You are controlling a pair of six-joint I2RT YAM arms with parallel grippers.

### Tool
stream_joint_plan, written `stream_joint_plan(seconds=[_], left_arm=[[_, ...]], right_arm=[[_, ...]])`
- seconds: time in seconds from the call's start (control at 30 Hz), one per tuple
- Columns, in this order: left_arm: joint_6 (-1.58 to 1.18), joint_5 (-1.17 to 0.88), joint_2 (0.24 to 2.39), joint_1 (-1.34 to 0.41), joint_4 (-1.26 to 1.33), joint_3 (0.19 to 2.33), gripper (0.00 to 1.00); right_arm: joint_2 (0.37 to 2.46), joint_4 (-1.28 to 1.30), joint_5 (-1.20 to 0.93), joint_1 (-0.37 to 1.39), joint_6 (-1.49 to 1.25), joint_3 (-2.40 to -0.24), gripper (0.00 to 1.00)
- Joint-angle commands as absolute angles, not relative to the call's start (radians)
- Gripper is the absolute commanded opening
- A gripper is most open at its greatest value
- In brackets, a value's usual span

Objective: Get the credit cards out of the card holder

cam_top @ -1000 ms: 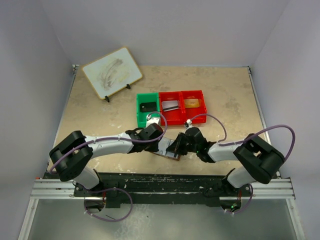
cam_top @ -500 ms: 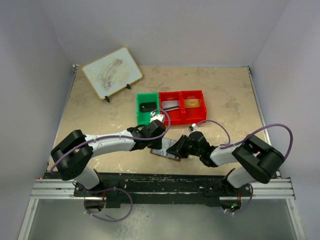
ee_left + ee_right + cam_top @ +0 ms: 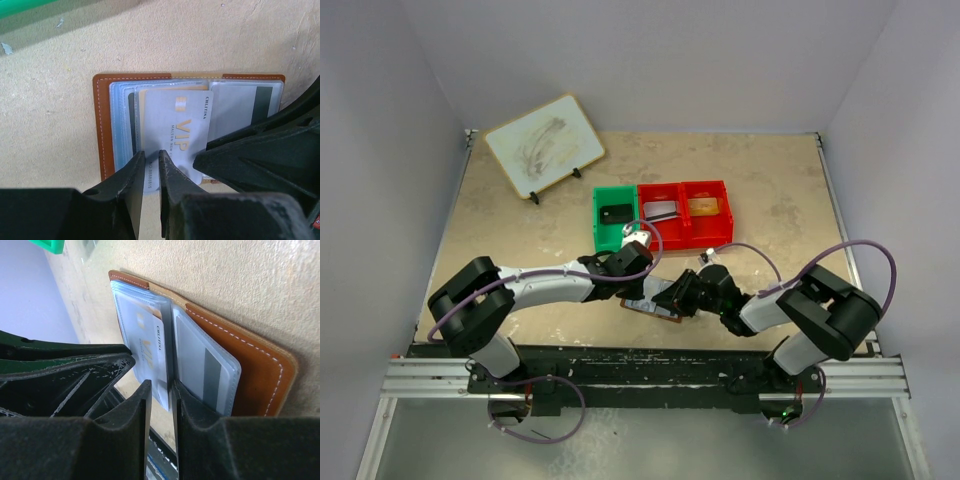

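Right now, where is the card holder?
In the top view the card holder lies open on the table near its front edge, between the left gripper and right gripper.

left claw (image 3: 151,159): narrow gap | right claw (image 3: 161,389): narrow gap, grip unclear

On the pale blue-grey plastic card (image 3: 175,125) lying uppermost in the open brown leather card holder (image 3: 102,125), I read "VIP" in large gold letters, turned sideways as seen from my left wrist. Along one edge runs a small dark word beginning "CH", which also shows from my right wrist, and beside the VIP there is fine print too small for me to read. A row of digits at the card's near end is partly hidden by the fingertips of my left gripper (image 3: 151,156).
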State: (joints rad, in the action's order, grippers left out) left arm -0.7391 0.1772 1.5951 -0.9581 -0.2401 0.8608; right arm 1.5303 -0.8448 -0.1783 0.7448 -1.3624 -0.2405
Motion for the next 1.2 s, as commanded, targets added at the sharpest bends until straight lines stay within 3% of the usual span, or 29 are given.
stream_joint_plan(seconds=[0.0,0.33,1.07,1.17], left_arm=[[-0.743,0.139,1.6,-0.963,-0.229,0.817,0.14],[-0.755,0.174,1.589,-0.964,-0.246,0.804,0.13],[-0.765,0.222,1.627,-0.963,-0.278,0.828,0.13],[-0.765,0.222,1.622,-0.964,-0.283,0.831,0.13]], right_arm=[[1.548,-0.881,-0.164,0.736,-1.373,-0.225,0.25],[1.552,-0.957,-0.169,0.735,-1.365,-0.198,0.0],[1.436,-0.855,-0.163,0.718,-1.328,-0.172,0.03],[1.457,-0.861,-0.152,0.719,-1.361,-0.172,0.09]])
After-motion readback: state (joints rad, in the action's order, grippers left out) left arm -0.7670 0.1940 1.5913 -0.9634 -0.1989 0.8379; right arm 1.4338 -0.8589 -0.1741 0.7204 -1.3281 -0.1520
